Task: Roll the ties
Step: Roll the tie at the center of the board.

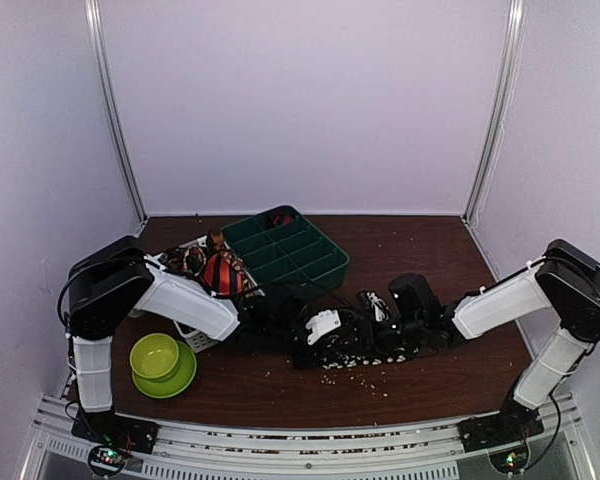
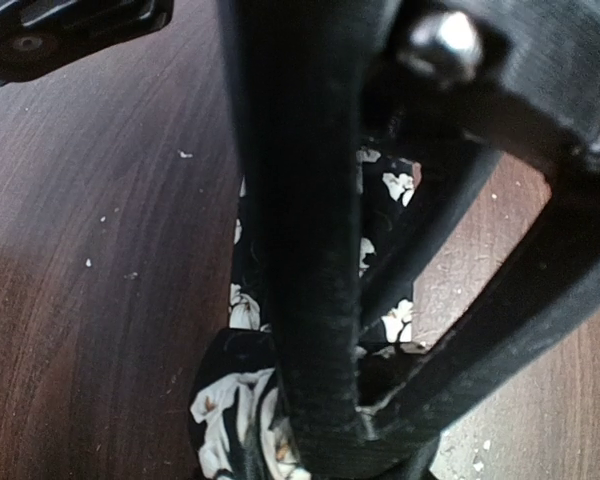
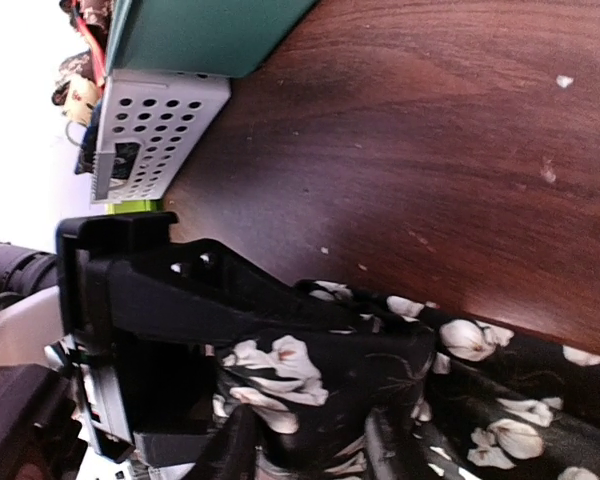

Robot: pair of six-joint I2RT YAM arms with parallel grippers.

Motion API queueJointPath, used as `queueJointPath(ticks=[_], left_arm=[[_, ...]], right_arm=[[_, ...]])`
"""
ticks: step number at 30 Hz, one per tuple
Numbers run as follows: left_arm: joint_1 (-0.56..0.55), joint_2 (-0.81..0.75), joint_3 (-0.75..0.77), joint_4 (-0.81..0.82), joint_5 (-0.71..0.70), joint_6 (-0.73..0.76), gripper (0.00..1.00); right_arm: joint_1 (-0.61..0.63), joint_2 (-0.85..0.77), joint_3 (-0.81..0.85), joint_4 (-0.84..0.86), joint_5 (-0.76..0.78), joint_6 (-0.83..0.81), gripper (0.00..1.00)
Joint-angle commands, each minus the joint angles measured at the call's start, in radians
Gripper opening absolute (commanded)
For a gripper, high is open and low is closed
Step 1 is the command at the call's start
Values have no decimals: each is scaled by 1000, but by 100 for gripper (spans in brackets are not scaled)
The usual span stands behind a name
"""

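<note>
Progress: striped tie (image 1: 223,272) rolled, in basket (image 1: 198,338) centre-left; flowered tie (image 1: 360,348) at frame centre, seemingly part-rolled, unfinished; left gripper (image 1: 305,335) and right gripper (image 1: 385,318) on it, closure cannot be told

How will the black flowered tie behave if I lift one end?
Probably floppy: the tie lies in soft folds on the table, so it should sag from any hold. Likely light, being thin fabric; a push would probably bunch it rather than slide it.
</note>
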Motion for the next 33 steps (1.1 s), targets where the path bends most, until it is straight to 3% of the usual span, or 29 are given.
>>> queueJointPath(ticks=[1,7,10,12,14,17,25,33], left_arm=[[-3,32,-8,-88,-19,19,34],[-3,32,-7,-83,-16,28,36],[-3,24,2,-78,-22,35,42],[-4,12,3,-63,-33,39,53],[-4,-16,-12,-13,-46,38,64],[-3,-68,-70,114,-57,26,72],[-12,-82,-175,372,-42,35,77],[-20,6,-176,515,0,16,77]], right_arm=[[11,43,8,29,16,9,29],[11,44,-18,35,21,6,0],[9,42,-31,32,20,1,0],[10,39,-44,33,22,-1,0],[7,37,-61,31,24,-2,0],[-3,34,-86,33,27,-2,0],[-76,37,-134,12,19,-32,0],[-112,38,-141,-106,52,-112,0]])
